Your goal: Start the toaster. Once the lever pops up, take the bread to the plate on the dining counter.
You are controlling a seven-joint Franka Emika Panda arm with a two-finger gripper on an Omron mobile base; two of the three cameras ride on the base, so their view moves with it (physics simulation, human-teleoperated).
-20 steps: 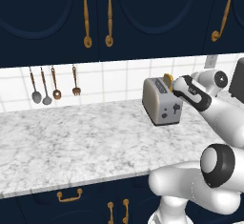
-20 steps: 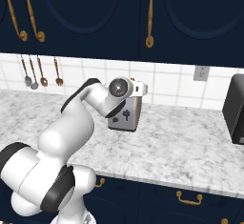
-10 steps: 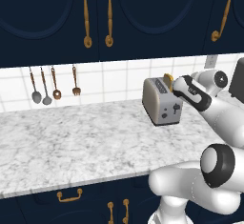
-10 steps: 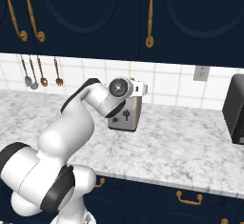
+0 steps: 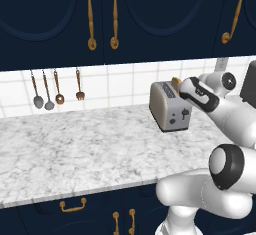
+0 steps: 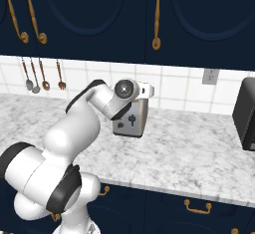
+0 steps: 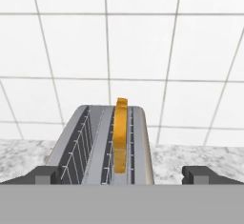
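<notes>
Slight move: hand (image 7: 122,178) above toaster (image 5: 170,106).

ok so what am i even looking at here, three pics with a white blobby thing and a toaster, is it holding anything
The white blobby thing is a robot arm in a rendered kitchen. Two pictures come from cameras on its base, behind it to the left and right. The third looks out from its hand. On the marble counter stands a silver toaster, with a golden slice of bread sticking up from one slot. The gripper hovers just above the toaster's near end, jaws wide open, holding nothing. Utensils hang on the tiled wall, and a dark appliance sits at the far right.
</notes>
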